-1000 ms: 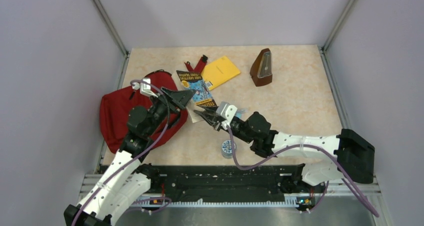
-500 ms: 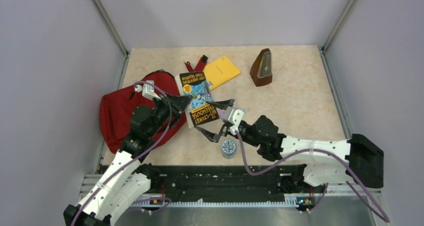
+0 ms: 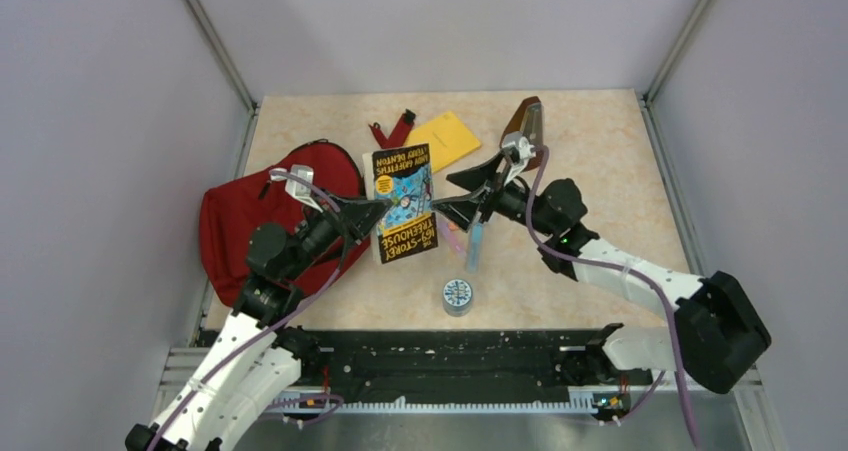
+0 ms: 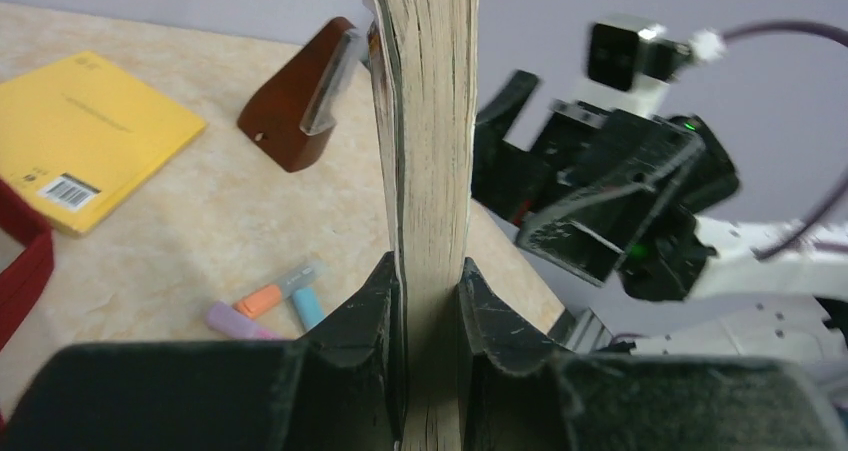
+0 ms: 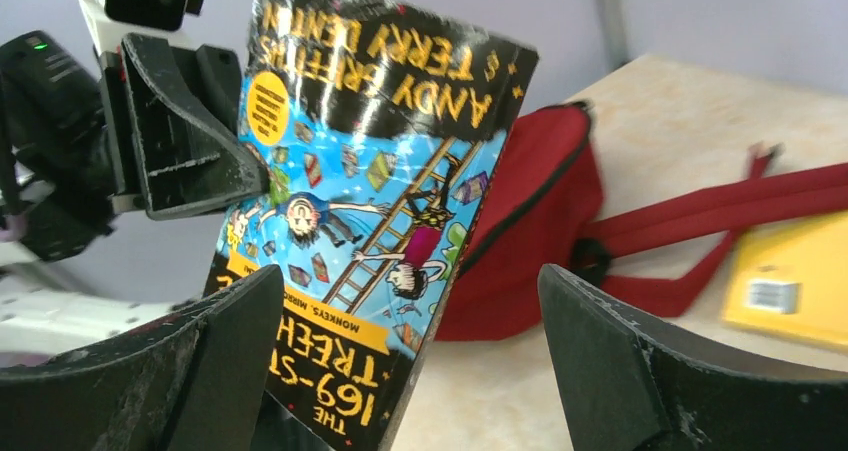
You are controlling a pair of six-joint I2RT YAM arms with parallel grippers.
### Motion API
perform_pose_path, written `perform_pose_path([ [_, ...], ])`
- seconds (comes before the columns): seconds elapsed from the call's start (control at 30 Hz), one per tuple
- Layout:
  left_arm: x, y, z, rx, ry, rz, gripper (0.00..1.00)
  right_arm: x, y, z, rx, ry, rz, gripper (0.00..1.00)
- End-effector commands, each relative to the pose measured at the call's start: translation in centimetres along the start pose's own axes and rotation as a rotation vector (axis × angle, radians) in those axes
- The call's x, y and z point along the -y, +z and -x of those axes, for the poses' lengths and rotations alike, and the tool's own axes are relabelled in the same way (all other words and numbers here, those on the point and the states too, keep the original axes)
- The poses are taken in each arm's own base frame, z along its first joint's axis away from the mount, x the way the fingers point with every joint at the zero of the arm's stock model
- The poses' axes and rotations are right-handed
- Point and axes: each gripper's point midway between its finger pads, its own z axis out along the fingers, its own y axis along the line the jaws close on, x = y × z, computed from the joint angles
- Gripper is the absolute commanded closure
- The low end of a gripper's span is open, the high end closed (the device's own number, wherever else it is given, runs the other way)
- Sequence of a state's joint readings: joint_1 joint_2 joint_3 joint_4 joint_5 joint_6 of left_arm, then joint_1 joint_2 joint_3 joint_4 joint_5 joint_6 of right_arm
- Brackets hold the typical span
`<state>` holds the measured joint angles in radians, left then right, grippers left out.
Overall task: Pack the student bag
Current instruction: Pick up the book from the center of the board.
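A red backpack [image 3: 235,226] lies flat on the left side of the table [image 3: 600,191]. Its straps reach toward a yellow notebook [image 3: 443,141]. The left gripper [image 3: 373,215] pinches a paperback book [image 3: 405,206] by its edge, holding it raised just right of the backpack. The right gripper [image 3: 462,193] is spread wide, facing the book's cover. A wooden metronome [image 3: 525,131] stands behind it.

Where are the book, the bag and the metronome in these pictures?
book [image 3: 405,206]: top view, middle of its cover.
bag [image 3: 225,221]: top view, bare red fabric of its body.
metronome [image 4: 285,121]: left wrist view, its brown side.
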<state>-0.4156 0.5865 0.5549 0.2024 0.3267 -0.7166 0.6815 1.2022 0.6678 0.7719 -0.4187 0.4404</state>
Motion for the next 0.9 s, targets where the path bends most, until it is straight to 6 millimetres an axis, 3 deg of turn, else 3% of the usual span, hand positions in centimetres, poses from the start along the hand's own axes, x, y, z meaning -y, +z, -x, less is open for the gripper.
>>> perform_pose_path([
  [0.0,6.2,-0.8,2.4,0.044,0.146,-0.283,1.00,-4.5,0.2,0.7,-0.029,0.187,0.289,0.07],
  [0.17,7.1,-1.0,2.1,0.013,0.169,-0.336,1.00,-5.7,0.6,0.4,-0.066,0.210,0.401,0.12],
  [0.33,6.8,-0.8,1.9,0.015,0.186,-0.333,1.00,-8.1,-0.4,1.8,-0.019,0.195,0.545,0.21],
  [0.43,6.3,-0.6,1.8,0.015,0.187,-0.312,1.00,-8.9,-0.9,2.3,-0.002,0.201,0.598,0.49],
  [0.57,4.3,0.0,0.9,-0.013,0.181,-0.236,0.99,-8.6,-0.7,2.5,0.013,0.201,0.577,0.84],
  [0.63,2.5,0.3,0.5,-0.030,0.193,-0.150,0.76,-8.1,-0.8,2.7,0.035,0.193,0.539,1.00],
  [0.7,0.1,0.6,0.2,-0.043,0.203,-0.029,0.39,-7.0,-0.9,2.8,0.051,0.189,0.466,1.00],
  [0.8,-4.6,0.4,0.9,0.012,0.185,0.212,0.23,-4.5,-0.8,3.2,0.070,0.161,0.286,1.00],
  [0.87,-6.6,0.3,0.8,0.016,0.181,0.313,0.16,-2.2,-0.9,3.1,0.061,0.127,0.125,1.00],
])
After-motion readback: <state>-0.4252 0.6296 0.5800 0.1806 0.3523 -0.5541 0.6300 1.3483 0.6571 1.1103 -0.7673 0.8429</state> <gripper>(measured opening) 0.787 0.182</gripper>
